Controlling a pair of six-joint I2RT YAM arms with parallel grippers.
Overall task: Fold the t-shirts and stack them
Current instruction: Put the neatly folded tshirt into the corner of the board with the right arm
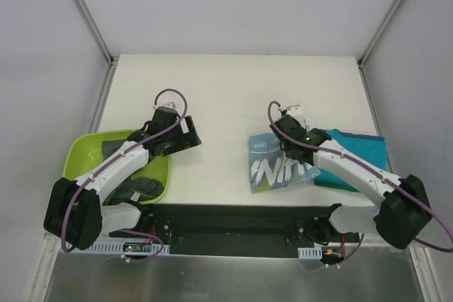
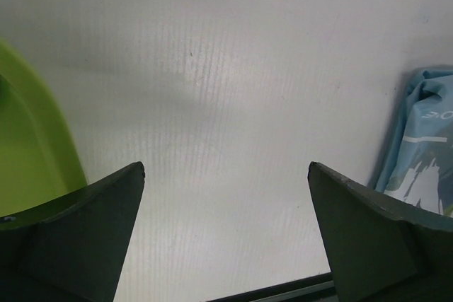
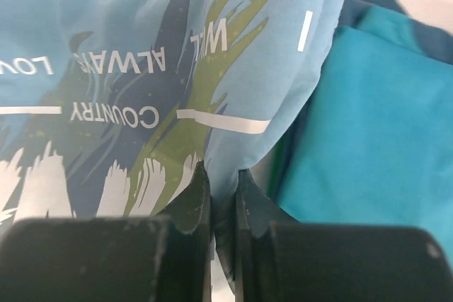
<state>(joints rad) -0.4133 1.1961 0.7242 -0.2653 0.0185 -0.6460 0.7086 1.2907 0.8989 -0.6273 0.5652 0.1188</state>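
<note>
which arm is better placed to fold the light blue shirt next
Right: the right gripper is shut on a fold of the light blue shirt. The left gripper hangs open over the table by the green tub.

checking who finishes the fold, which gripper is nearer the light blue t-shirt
Right. The right gripper is shut on a fold of the light blue t-shirt; the left gripper is open above bare table by the lime-green tub, apart from the shirt.
</note>
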